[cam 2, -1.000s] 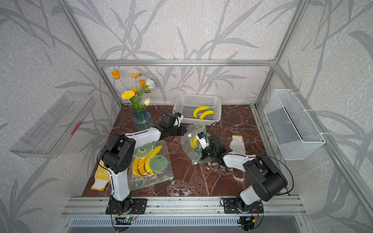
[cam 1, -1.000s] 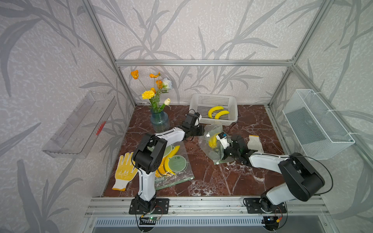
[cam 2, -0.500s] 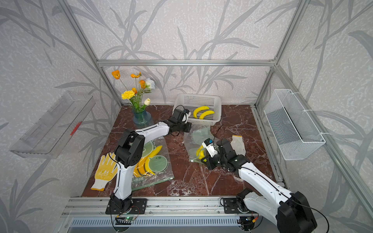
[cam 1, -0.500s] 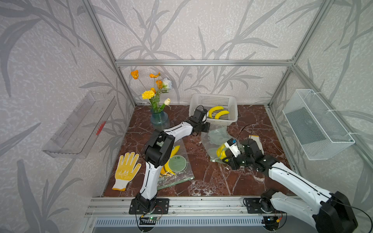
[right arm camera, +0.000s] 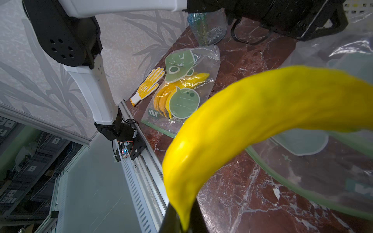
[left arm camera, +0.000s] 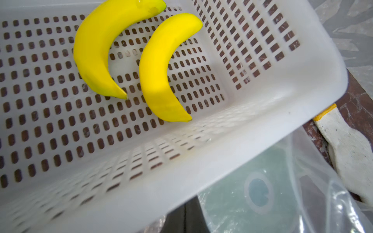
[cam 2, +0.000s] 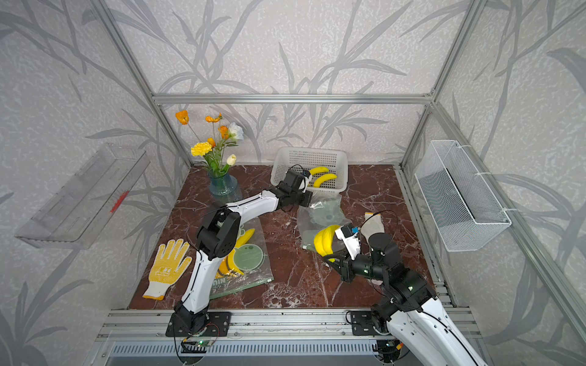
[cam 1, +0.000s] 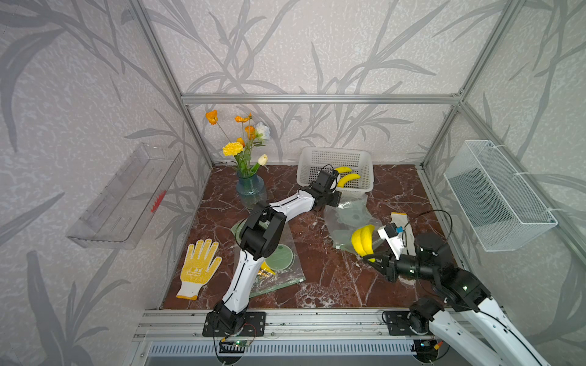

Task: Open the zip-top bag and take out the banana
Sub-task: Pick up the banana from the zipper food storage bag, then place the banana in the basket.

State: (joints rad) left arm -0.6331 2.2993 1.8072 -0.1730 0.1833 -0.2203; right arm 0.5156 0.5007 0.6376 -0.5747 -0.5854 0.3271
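Note:
A yellow banana (cam 1: 361, 242) (cam 2: 323, 240) hangs clear of the table, out of the bag, at the right front. My right gripper (cam 1: 369, 257) (right arm camera: 181, 222) is shut on its lower tip, and the fruit (right arm camera: 242, 121) fills the right wrist view. The clear zip-top bag (cam 1: 348, 215) (cam 2: 323, 212) with green prints lies just behind it. My left gripper (cam 1: 333, 201) (left arm camera: 184, 219) is shut on the bag's far corner, right in front of the white basket, with bag film (left arm camera: 262, 201) beside its fingers.
The white slotted basket (cam 1: 336, 155) at the back holds two bananas. A glass vase (cam 1: 250, 190) of flowers stands back left. A second bag (cam 1: 279, 263) of bananas lies under the left arm, a yellow glove (cam 1: 198, 266) front left, a white glove (cam 1: 399, 221) right.
My right gripper has drawn the banana out of the bag toward the front right and lifted it. My left gripper has moved right, toward the basket, with the bag's corner.

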